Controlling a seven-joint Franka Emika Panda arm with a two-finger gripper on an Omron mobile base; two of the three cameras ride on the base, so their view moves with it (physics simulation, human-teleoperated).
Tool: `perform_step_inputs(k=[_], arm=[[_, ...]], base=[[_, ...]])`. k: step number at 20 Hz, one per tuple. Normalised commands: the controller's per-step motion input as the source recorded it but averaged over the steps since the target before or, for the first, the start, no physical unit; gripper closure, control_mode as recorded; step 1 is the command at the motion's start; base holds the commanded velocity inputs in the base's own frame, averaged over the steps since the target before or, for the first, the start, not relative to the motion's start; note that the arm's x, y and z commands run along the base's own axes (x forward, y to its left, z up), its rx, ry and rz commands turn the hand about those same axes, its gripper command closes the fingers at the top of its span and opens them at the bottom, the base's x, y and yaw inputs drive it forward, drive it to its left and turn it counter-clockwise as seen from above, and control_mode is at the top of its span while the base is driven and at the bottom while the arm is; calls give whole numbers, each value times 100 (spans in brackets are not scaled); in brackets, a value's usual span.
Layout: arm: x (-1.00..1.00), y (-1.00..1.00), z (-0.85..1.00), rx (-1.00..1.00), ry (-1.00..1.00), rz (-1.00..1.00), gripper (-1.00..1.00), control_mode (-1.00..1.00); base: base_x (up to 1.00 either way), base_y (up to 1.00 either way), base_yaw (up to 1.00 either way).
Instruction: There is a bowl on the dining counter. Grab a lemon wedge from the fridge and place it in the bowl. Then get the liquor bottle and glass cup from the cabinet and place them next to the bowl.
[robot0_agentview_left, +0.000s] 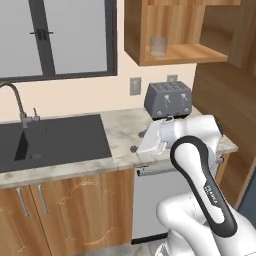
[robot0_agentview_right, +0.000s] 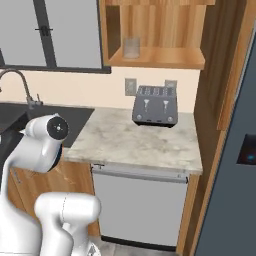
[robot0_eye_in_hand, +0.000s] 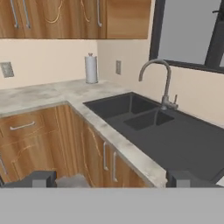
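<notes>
The glass cup (robot0_agentview_left: 158, 46) (robot0_agentview_right: 131, 48) stands upright on the lower shelf of the open wooden cabinet (robot0_agentview_left: 175, 55) (robot0_agentview_right: 160, 60), above the worktop. The dark grey fridge (robot0_agentview_right: 235, 190) rises along the right edge, its doors shut. My gripper (robot0_eye_in_hand: 113, 179) is open with nothing between its fingertips (robot0_eye_in_hand: 43, 178); it points across the sink corner, well below and left of the cabinet. My white hand (robot0_agentview_left: 152, 141) hovers in front of the worktop's front edge. The bowl, dining counter, lemon wedge and liquor bottle are out of view.
A grey toaster (robot0_agentview_left: 168, 99) (robot0_agentview_right: 155, 105) sits on the marbled worktop (robot0_agentview_right: 135, 145) under the cabinet. To its left lie a black sink (robot0_agentview_left: 50, 142) (robot0_eye_in_hand: 166, 131) and curved faucet (robot0_agentview_left: 15, 100) (robot0_eye_in_hand: 162, 78). A paper towel roll (robot0_eye_in_hand: 91, 68) stands in the corner.
</notes>
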Motion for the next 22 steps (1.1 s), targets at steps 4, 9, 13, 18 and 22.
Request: perform_step_inputs(k=[4, 9, 13, 18, 22], arm=[[0, 0, 0, 0, 0, 0, -100, 100], [0, 0, 0, 0, 0, 0, -100, 100], [0, 0, 0, 0, 0, 0, -100, 100], [0, 0, 0, 0, 0, 0, -100, 100], [0, 0, 0, 0, 0, 0, -100, 100]], base=[[63, -34, 13], [66, -43, 12], [66, -42, 10], [72, -23, 5], [59, -1, 0]])
